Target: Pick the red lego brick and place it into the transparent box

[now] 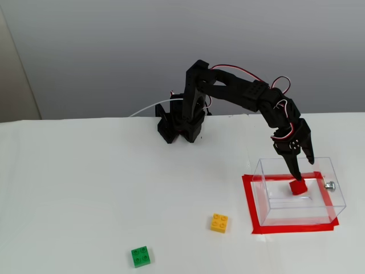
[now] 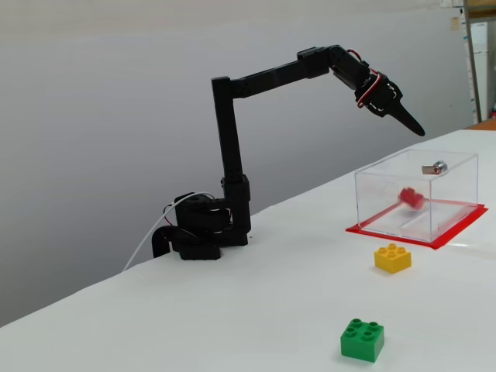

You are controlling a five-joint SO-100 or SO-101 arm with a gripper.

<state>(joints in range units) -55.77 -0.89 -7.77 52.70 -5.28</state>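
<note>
A: Red lego brick (image 1: pixel 297 187)?

B: Down inside the transparent box (image 1: pixel 336 201), off the gripper (image 1: pixel 302 171). Looks caught mid-drop in the side-on fixed view (image 2: pixel 411 198), tilted, partway down between rim and floor. Hard to say whether touching the floor yet.

A: And the gripper?

B: Empty, poised above the box's open top, pointing down at the brick. Fingers parted a little as seen in the higher fixed view; in the side-on one (image 2: pixel 411 126) lined up into one dark spike, so no reading of the gap there.

A: Handling, should a re-grasp be needed?

B: Probably light, rigid, smooth plastic. No give, so likely to squirt out of a skewed pinch. Best taken across two opposite flat sides, below the studs. Likely to bounce or skid a bit on the hard box floor.

A: Others near the box?

B: Yellow brick (image 1: pixel 219 222) just outside the red tape rectangle (image 1: pixel 248 201) around the box; green brick (image 1: pixel 140 256) well beyond it. Silver knob (image 1: pixel 329 184) on the box wall beside the red brick.
</note>
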